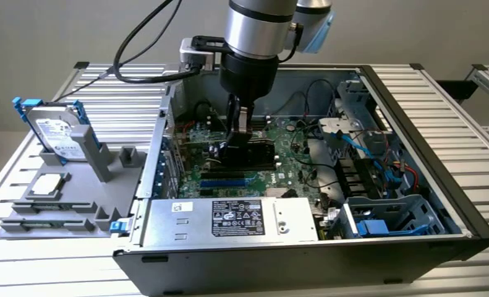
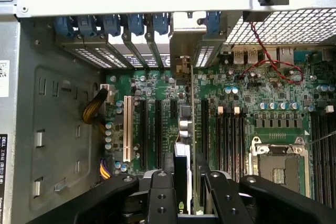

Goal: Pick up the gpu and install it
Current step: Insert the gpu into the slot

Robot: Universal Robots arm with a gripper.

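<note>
The gpu [image 1: 256, 154] stands on edge inside the open computer case, its black face showing, low over the green motherboard [image 1: 298, 148]. My gripper [image 1: 239, 137] reaches down from above and is shut on the card's upper edge. In the wrist view the gpu [image 2: 185, 121] appears edge-on as a thin strip between the black fingers [image 2: 160, 195], running along the expansion slots [image 2: 157, 124]. Its silver end bracket [image 2: 184, 45] sits at the case's rear slot openings. Whether the card's edge sits in a slot I cannot tell.
The case wall [image 1: 157, 142] and the power supply [image 1: 227, 218] close in beside the card. Cables and a blue drive cage [image 1: 392, 216] fill the case's side at the exterior view's right. A silver hard drive [image 1: 53, 131] with blue rails stands in a grey holder [image 1: 71, 198] outside the case.
</note>
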